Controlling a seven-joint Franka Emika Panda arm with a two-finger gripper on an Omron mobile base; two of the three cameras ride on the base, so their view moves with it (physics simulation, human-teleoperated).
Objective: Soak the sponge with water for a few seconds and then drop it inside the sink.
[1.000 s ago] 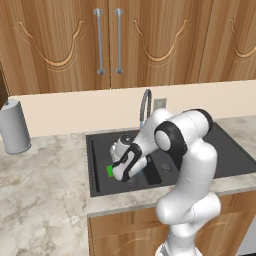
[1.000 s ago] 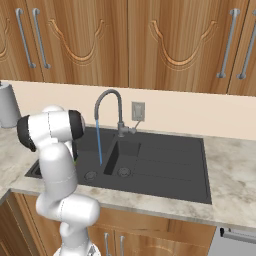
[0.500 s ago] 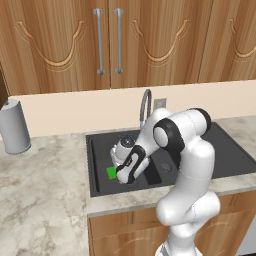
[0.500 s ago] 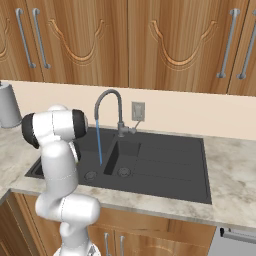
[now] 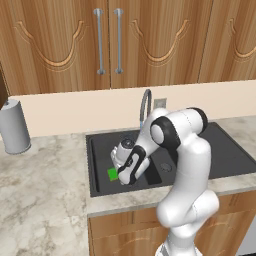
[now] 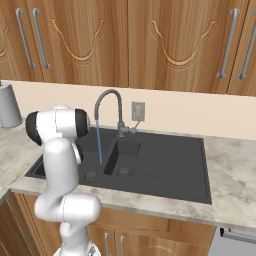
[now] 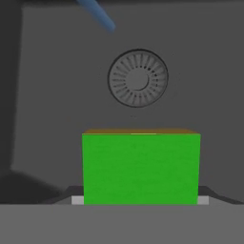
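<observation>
The two-finger gripper [image 5: 120, 172], jaws closed on the flat green sponge with a yellow layer [image 7: 141, 167], holds it at lower centre of the frame, in front of the dark grey sink's [image 7: 52, 95] round drain [image 7: 137, 78], probably ready to carry it to the thin light-blue water stream [image 7: 97, 14] at the top.

Both base views are lit evenly and softly, with no single light source to be made out. The wooden cabinets [image 5: 107, 42] across the upper half of each frame are rendered bright and warm, without glare. The sink [image 6: 165, 165] at mid-frame is shown as a flat matte dark grey, and little detail is resolved inside its basins. Edges are slightly soft and jagged, as in a low-resolution render; no lens distortion is seen at the borders. The hand view is dimmer: a soft dark shadow is cast at lower left, and the sponge [image 7: 141, 167] is shown in saturated, flat green.
</observation>
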